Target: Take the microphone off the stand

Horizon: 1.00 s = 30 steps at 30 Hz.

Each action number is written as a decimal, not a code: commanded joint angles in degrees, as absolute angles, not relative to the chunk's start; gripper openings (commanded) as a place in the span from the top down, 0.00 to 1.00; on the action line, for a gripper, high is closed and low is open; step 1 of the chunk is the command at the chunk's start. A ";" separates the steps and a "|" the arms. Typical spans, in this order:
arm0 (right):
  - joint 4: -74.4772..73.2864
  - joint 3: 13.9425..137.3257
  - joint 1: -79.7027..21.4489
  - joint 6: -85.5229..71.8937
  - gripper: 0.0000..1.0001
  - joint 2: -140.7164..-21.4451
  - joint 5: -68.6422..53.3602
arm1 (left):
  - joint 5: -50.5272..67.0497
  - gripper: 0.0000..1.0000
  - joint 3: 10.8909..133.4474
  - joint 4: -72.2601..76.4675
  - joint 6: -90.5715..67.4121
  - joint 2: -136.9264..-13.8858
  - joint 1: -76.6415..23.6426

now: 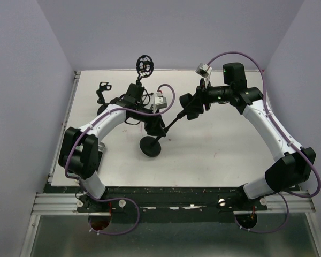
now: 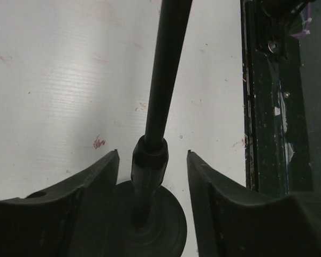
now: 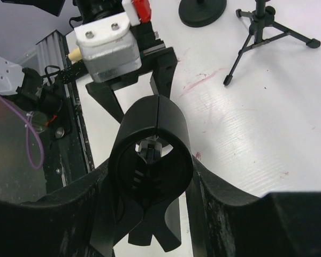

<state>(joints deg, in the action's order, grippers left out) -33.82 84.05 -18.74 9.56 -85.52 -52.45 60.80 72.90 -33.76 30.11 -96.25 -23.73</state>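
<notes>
Left gripper [image 2: 152,155] is released: its 2 fingers [image 2: 96,187] straddle the mic stand's pole [image 2: 163,80] just above the round base [image 2: 168,230], with a gap on each side. The collar [image 2: 148,163] low on the pole sits between the fingers, not touched.

Mic stand is mid-bench [image 1: 219,155]. Its base [image 1: 150,146] is up off the surface and its pole [image 1: 174,120] is tilted up and right toward the right arm.

Right gripper [image 3: 150,168] is grasping the black cylindrical microphone clip [image 3: 150,134] at the top of the pole, 1 finger pressed on each side. Same spot in the top view [image 1: 187,103]. The clip is seen end-on, with the seam on top and the spring legs below. Something sits in the bore, but I can't tell if it's the microphone.

The left arm's white wrist camera [image 3: 104,45] is right behind the clip.

2 other stands are at the far side of the bench: a shock-mount tripod stand [image 1: 145,65] and a small round-base stand [image 1: 103,90]. Neither is touched.
</notes>
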 commanded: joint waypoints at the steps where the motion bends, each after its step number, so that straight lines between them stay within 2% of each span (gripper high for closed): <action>1: -31.73 85.61 -18.72 10.20 1.00 -84.55 -54.93 | 60.13 0.49 71.63 -30.50 31.38 -96.15 -25.05; 3: -31.47 85.69 -18.72 9.41 0.99 -84.46 -54.23 | 58.46 0.65 71.46 -29.45 29.81 -96.07 -24.96; 4: -30.94 85.69 -18.63 8.36 0.99 -84.38 -53.71 | 57.66 0.80 71.28 -28.92 29.36 -95.54 -25.05; 5: -30.33 85.61 -18.72 6.78 0.99 -84.38 -52.83 | 56.53 1.00 70.58 -27.52 27.88 -94.84 -25.05; 7: -28.92 86.13 -18.72 1.26 1.00 -85.16 -48.36 | 53.89 1.00 68.57 -21.92 21.66 -91.95 -25.05; 9: -29.26 87.97 -18.54 -7.52 1.00 -87.00 -42.84 | 43.75 1.00 65.41 -13.58 13.40 -87.30 -26.27; 10: -30.49 89.89 -18.54 -12.34 0.99 -88.23 -40.19 | 34.11 1.00 62.78 -9.01 10.14 -83.62 -27.58; 11: -31.80 91.04 -18.20 -15.87 1.00 -90.16 -39.30 | 21.05 1.00 59.62 -3.31 7.93 -79.58 -29.95; 12: -32.43 91.49 -17.67 -19.74 1.00 -91.22 -39.98 | 3.17 1.00 55.50 4.49 6.78 -76.67 -33.54; 13: -32.95 91.49 -17.41 -22.56 0.99 -92.01 -39.73 | -6.76 1.00 51.89 10.14 8.51 -74.90 -36.01; 15: -33.74 90.71 -17.40 -24.69 1.00 -92.28 -36.50 | -7.99 1.00 50.80 10.56 12.21 -75.67 -38.92; 18: -36.82 90.53 -16.79 -23.47 1.00 -94.12 -33.14 | -8.27 1.00 52.11 4.59 7.75 -78.13 -39.90; 22: -35.43 88.33 -16.35 -21.10 1.00 -93.78 -34.44 | -0.39 1.00 52.82 0.19 4.92 -79.19 -39.29; 23: -34.81 87.72 -16.35 -20.31 1.00 -93.61 -35.58 | 2.87 0.98 52.82 0.18 4.92 -78.84 -38.77; 24: -34.20 87.19 -16.35 -19.69 1.00 -93.17 -36.90 | 6.55 0.85 52.74 -1.48 4.92 -78.23 -38.15; 25: -33.49 86.67 -16.35 -19.08 1.00 -92.90 -37.78 | 10.94 0.66 52.82 -2.28 5.27 -77.96 -36.93; 27: -32.52 85.96 -16.35 -16.45 0.99 -92.11 -40.77 | 23.93 0.40 53.43 -4.56 7.46 -77.43 -33.77; 28: -32.17 85.70 -16.35 -14.52 0.99 -91.85 -42.78 | 30.08 0.33 54.13 -5.88 8.95 -77.69 -31.66; 30: -31.38 84.73 -16.35 -10.92 1.00 -90.88 -46.74 | 39.77 0.26 56.33 -10.00 11.93 -78.66 -28.06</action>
